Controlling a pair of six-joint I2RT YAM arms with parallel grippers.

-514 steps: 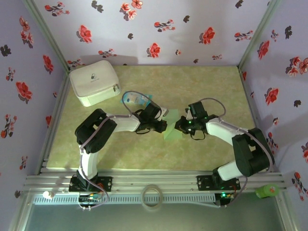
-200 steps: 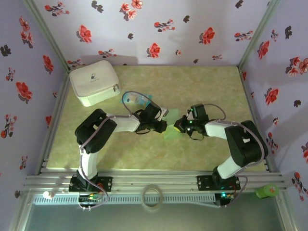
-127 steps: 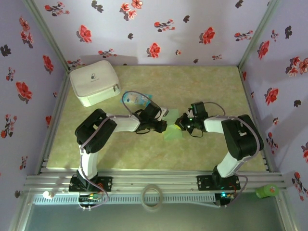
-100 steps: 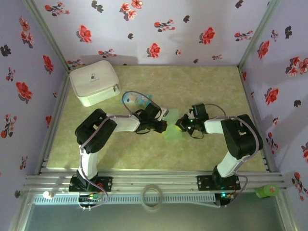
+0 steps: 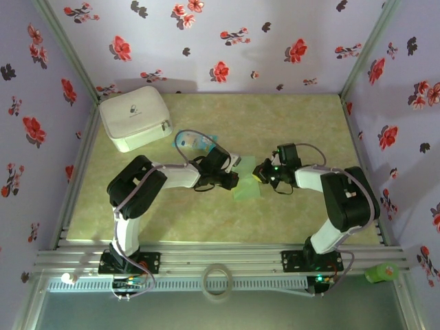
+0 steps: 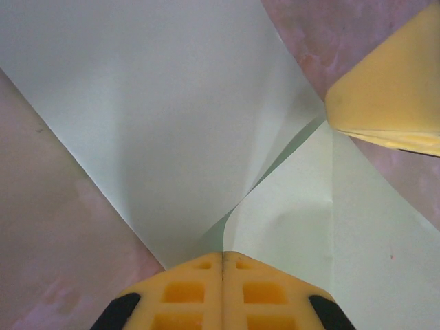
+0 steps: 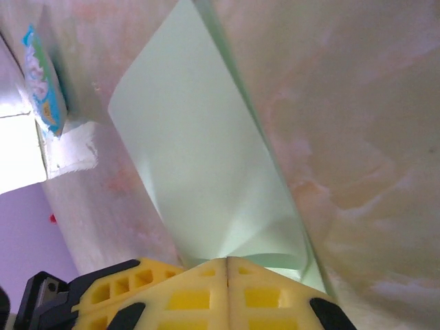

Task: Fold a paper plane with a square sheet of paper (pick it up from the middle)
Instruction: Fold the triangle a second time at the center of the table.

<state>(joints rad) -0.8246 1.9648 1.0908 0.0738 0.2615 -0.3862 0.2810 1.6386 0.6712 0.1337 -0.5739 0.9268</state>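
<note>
While both grippers are meeting at mid-table (image 5: 206, 220), a fold is forming.
Left gripper (image 6: 222, 258), jaws fully closed, is pressing its tips on the square sheet of paper (image 6: 172, 124); right gripper (image 7: 227, 260), likewise closed, is pinching the raised flap.

Left pincer (image 6: 222, 256) (closed) meets folded paper sheet (image 6: 158, 124).

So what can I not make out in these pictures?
Top external: the folds of the square sheet of paper, too small and partly under the left fingers and right fingers.
Left wrist: whether the left fingers pinch the sheet; they cover its near edge.
Right wrist: the print on the blue-and-white packet, blurred.
</note>
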